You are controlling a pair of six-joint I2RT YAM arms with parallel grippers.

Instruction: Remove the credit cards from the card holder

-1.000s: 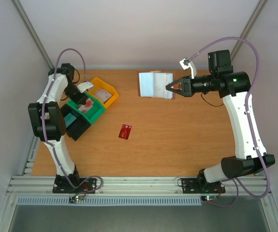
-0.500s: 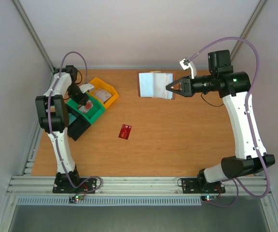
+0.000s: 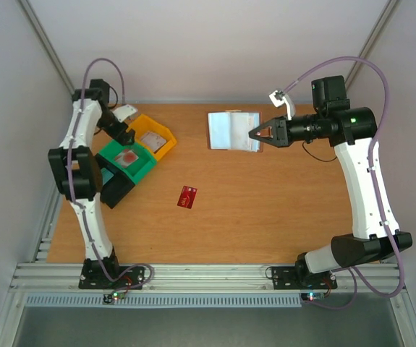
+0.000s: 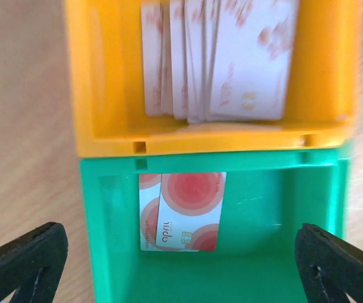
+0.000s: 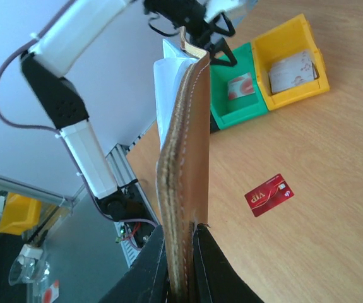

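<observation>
My right gripper [image 5: 181,252] is clamping its fingers tight on the brown edge of the card holder [image 3: 231,130], at the far side of the table [image 3: 280,217]. One red credit card [image 3: 187,196] is lying mid-table. My left gripper [image 4: 181,259] is hanging wide open, empty, over the green bin [image 4: 105,252] beside the yellow bin [image 4: 93,126].

The holder [image 5: 184,158] looks like stitched brown leather. The green bin [image 4: 263,208] and yellow bin [image 4: 83,76] are smooth plastic. The table [image 3: 280,210] is matt wood.
</observation>
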